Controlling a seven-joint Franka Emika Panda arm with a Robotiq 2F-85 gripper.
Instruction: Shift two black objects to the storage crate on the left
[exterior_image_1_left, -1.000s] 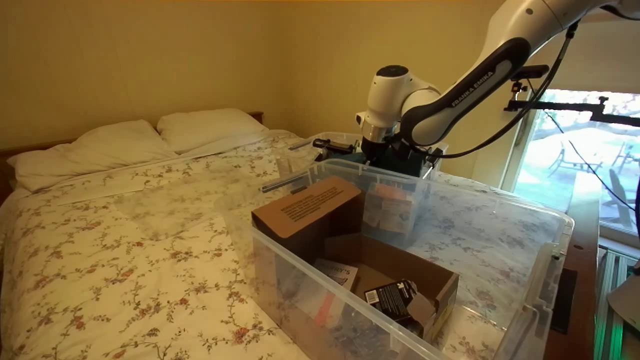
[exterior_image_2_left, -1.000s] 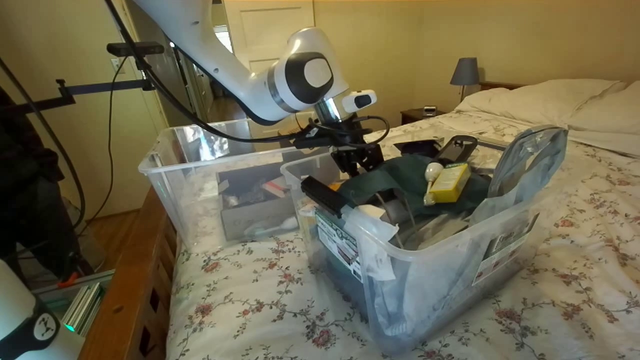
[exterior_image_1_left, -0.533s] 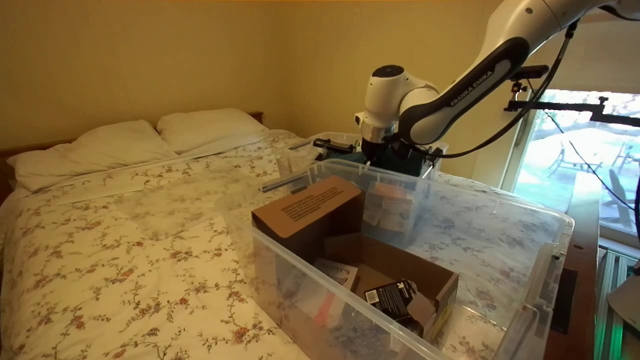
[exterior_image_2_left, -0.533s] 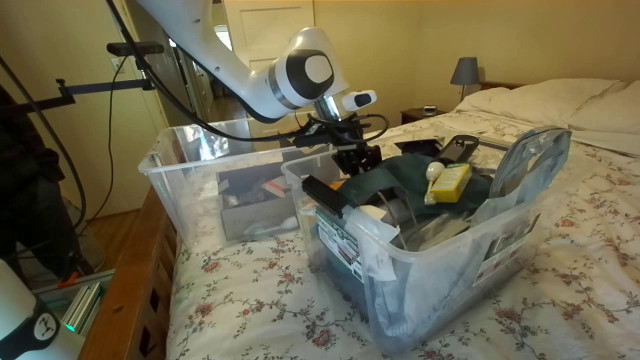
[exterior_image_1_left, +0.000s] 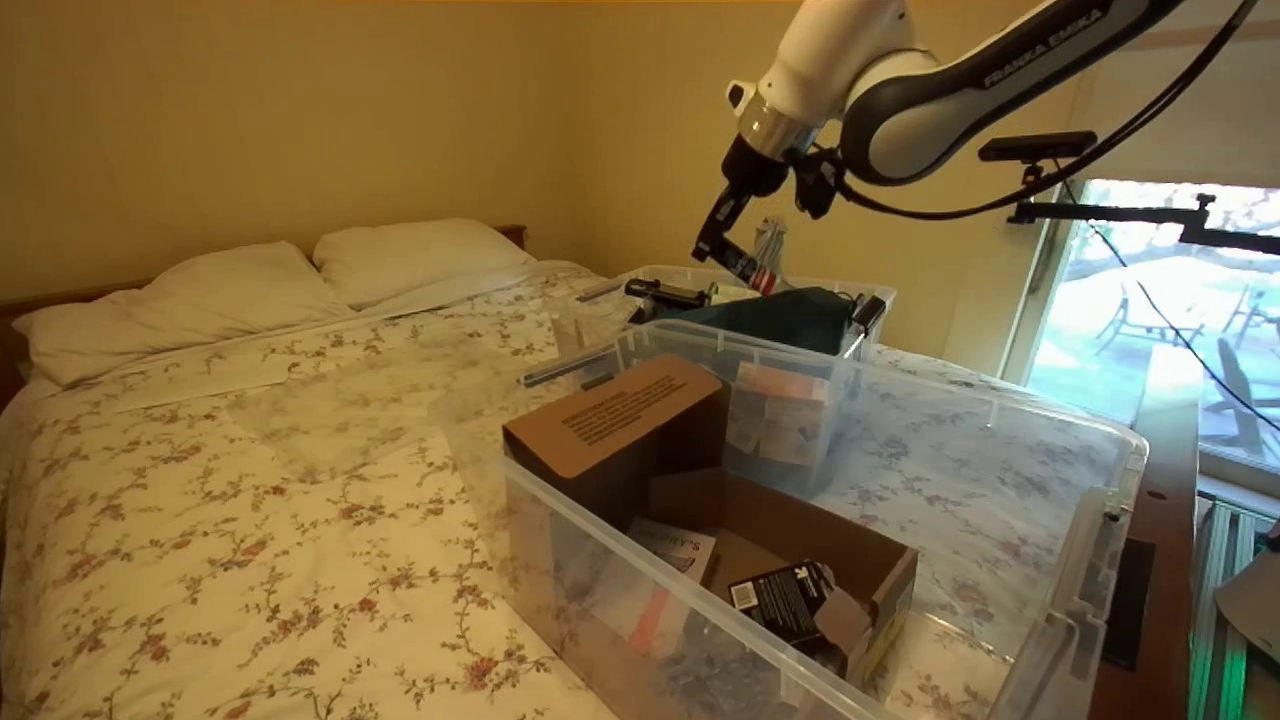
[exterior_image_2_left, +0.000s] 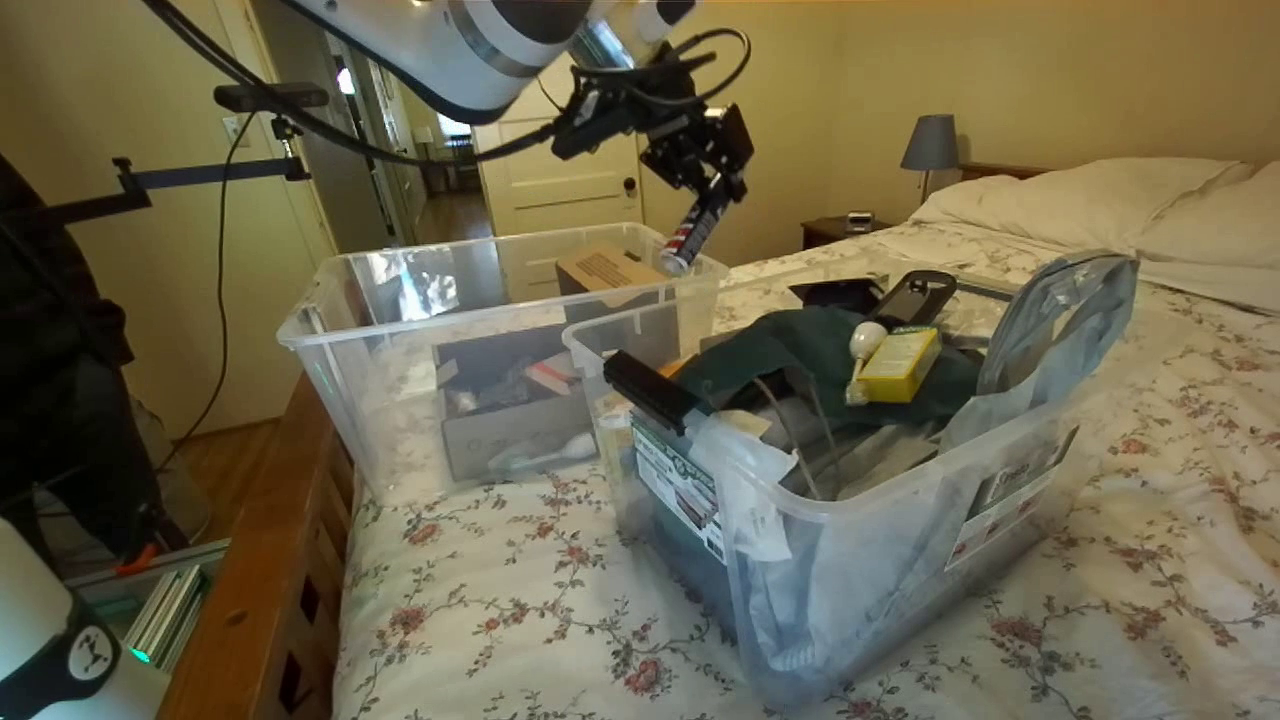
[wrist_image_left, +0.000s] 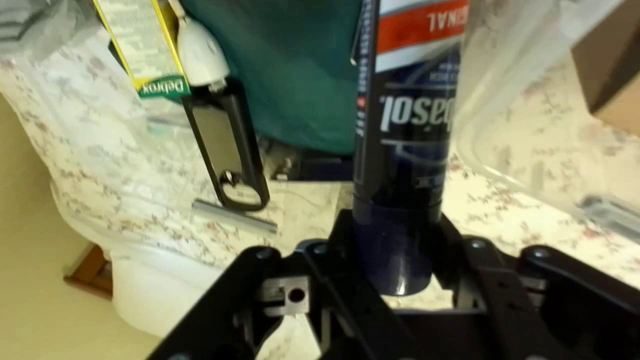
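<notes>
Raised since half a second ago from down in the smaller clear bin (exterior_image_2_left: 850, 590) to well above its rim, now with a dark can (exterior_image_2_left: 702, 222) in the gripper (wrist_image_left: 395, 240). Pinching that can by its dark blue end, with fingers (wrist_image_left: 450, 242) against opposite sides. Seen in the wrist view held between those fingers at one end and reaching well out past their tips at the other, with upside-down lettering on its label. Tilted in both exterior views, with the red-and-white striped end lowest, below the gripper and, in an exterior view, apart from the green cloth (exterior_image_2_left: 800, 347) in the bin. Overlapping the rim of the storage crate (exterior_image_2_left: 385, 400) from that angle; hard to judge how near.
</notes>
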